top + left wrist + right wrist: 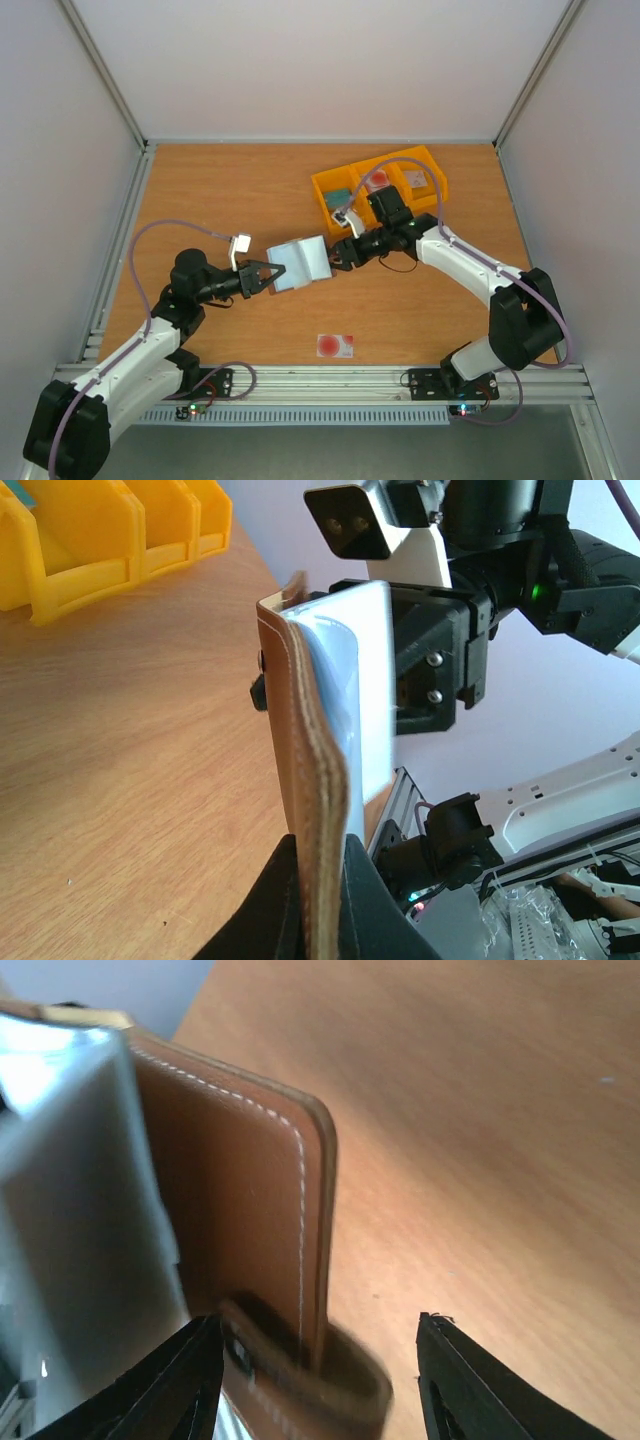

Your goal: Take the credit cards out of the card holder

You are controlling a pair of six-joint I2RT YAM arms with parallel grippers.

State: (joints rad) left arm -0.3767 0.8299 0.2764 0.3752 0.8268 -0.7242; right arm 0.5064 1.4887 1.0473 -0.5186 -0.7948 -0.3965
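Pose: both extended toward centre | left hand (266,276) clamped on card holder (300,263) | right hand (338,254) apart around snap tab (300,1370)

Wood-grain table (220,190), white walls (320,60) on three sides, alu posts (105,72) running to the back corners. Yellow three-part bin (322,192) sits on the far right of the table, skewed to its edges. Teal item (338,195) in the bin's left compartment; pale item (418,180) in the right one, can't tell what either is. Slotted alu rail (330,378) along the near edge, with a vented grey strip (330,413) just in front.
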